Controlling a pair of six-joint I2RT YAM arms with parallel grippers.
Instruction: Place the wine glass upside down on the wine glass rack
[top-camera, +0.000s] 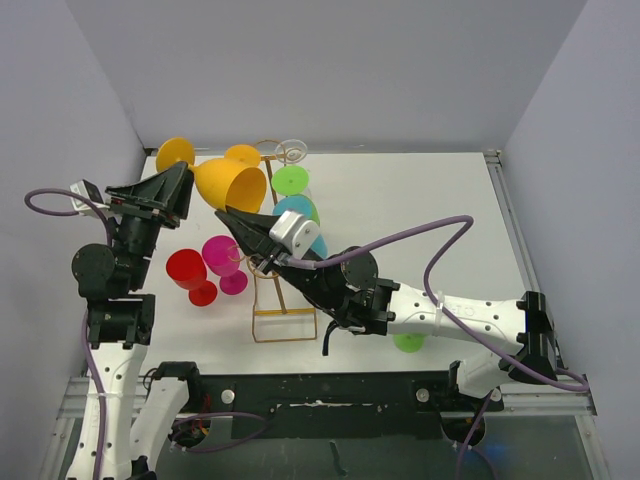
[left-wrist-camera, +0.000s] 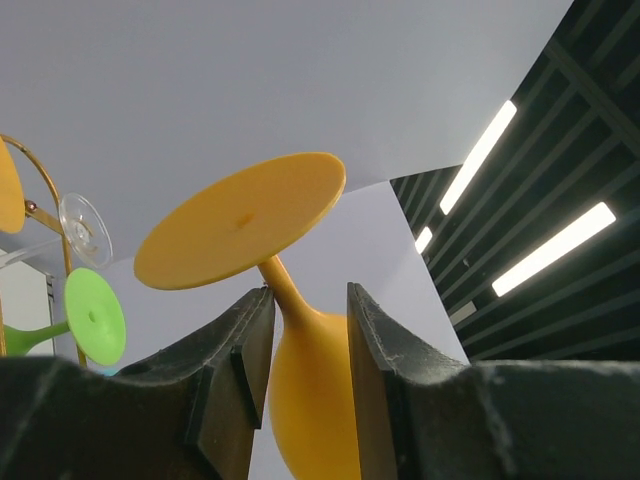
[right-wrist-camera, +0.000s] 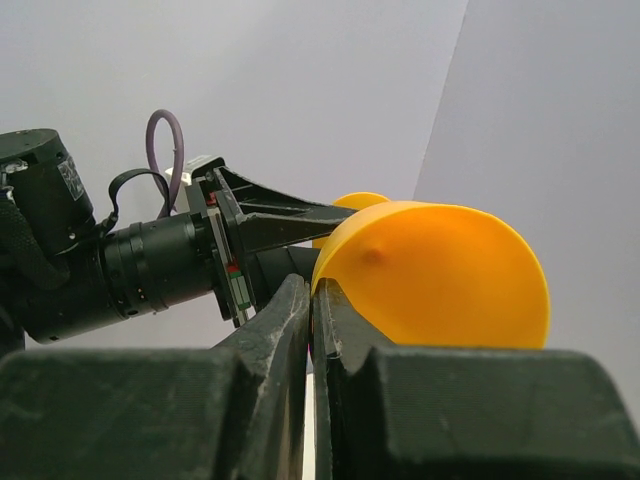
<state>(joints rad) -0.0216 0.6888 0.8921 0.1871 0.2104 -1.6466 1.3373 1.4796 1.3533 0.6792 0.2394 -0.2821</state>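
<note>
Pale lilac walls close in a white tabletop (top-camera: 400, 190) with the two arms reaching in from its near edge. The orange wine glass (top-camera: 235, 185) is up in the air between them, lying almost on its side just left of the upper part of the wine glass rack (top-camera: 284, 340), foot toward the back left corner and mouth toward the rack.

The right claw (right-wrist-camera: 312, 290) is pinched tight on the thin rim of the bowl, with no gap showing between its jaws. The left claw (left-wrist-camera: 308, 300) straddles the glass where the stem widens into the bowl, its jaws partly apart with the round foot above them. I cannot tell whether they press on the glass.

Green (top-camera: 290, 180), clear (top-camera: 292, 150), cyan (top-camera: 300, 212) and magenta (top-camera: 222, 252) glasses sit along the rack, and a red one (top-camera: 188, 270) is just left of its lower part.
</note>
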